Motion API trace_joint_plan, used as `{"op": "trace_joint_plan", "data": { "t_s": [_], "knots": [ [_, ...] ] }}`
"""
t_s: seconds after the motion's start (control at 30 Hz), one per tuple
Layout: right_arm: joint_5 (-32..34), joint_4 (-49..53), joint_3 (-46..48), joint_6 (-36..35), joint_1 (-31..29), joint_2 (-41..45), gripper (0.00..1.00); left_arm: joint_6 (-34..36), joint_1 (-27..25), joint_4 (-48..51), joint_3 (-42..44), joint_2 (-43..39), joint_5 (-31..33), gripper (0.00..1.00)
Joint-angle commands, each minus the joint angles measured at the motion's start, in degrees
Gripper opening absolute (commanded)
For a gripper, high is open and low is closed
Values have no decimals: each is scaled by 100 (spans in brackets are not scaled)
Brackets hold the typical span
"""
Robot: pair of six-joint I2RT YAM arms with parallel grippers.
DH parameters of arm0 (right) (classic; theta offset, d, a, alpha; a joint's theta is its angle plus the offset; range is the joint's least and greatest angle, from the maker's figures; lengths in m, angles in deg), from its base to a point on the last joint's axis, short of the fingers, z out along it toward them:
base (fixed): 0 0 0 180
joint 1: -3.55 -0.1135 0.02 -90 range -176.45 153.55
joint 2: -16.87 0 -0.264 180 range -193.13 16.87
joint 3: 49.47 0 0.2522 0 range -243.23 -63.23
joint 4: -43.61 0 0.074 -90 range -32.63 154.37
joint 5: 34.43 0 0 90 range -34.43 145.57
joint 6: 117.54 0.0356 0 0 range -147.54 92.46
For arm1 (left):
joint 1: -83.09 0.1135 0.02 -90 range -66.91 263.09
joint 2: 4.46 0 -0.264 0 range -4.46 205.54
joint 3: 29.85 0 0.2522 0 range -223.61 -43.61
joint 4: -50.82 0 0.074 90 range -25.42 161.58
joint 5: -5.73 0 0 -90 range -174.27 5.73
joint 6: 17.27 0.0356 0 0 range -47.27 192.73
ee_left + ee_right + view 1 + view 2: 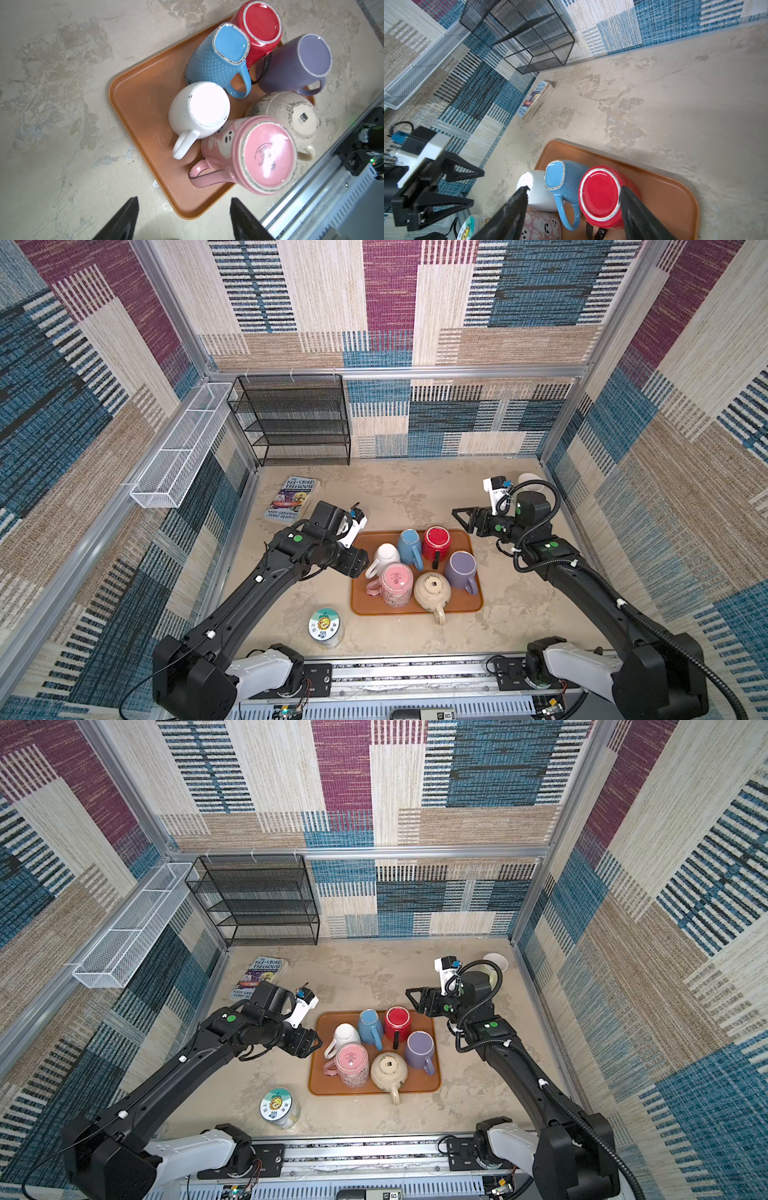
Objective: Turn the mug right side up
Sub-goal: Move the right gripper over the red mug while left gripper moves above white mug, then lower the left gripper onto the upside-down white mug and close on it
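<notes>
Several mugs stand upside down, packed together on an orange tray (365,545): white (388,556), blue (409,545), red (436,541), purple (461,568), pink (397,583) and cream (432,591). My left gripper (360,564) hovers open and empty at the tray's left edge, beside the white mug (199,110); in the left wrist view its fingers (126,218) straddle a tray corner. My right gripper (460,516) hangs open and empty above the tray's far right corner. In the right wrist view the red mug (600,197) and blue mug (560,178) lie below and between its jaws.
A book (291,499) lies at the far left behind the left arm. A lidded jar (325,624) stands near the front edge, left of the tray. A black mesh shelf (295,418) and a white wire basket (183,448) line the walls. A white cup (530,480) sits behind the right arm.
</notes>
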Motion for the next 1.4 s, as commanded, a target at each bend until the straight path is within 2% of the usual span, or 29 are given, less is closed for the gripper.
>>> {"op": "trace_joint_plan", "data": {
  "t_s": [0.0,0.1,0.47,0.67,0.83,0.93,1.03,1.37],
  "knots": [
    [-180,-431,147,189,-8,126,72,226,1,22,51,50,-18,74],
    [-257,-703,340,353,-8,186,73,277,1,-16,66,80,23,74],
    [-47,-794,567,164,-7,50,72,357,-92,-81,-141,724,172,67],
    [-47,-828,563,101,-12,-149,65,348,-233,-221,-285,1052,73,66],
    [-71,-836,569,103,-12,-213,65,436,-408,-242,-283,1187,234,67],
    [-88,-879,600,85,-8,-202,58,468,-487,-253,-320,1365,331,66],
    [-102,-890,643,75,-12,-234,52,506,-500,-262,-429,1603,392,63],
    [-86,-933,728,40,-7,-193,47,547,-538,-255,-751,2175,550,54]
  ]
}}
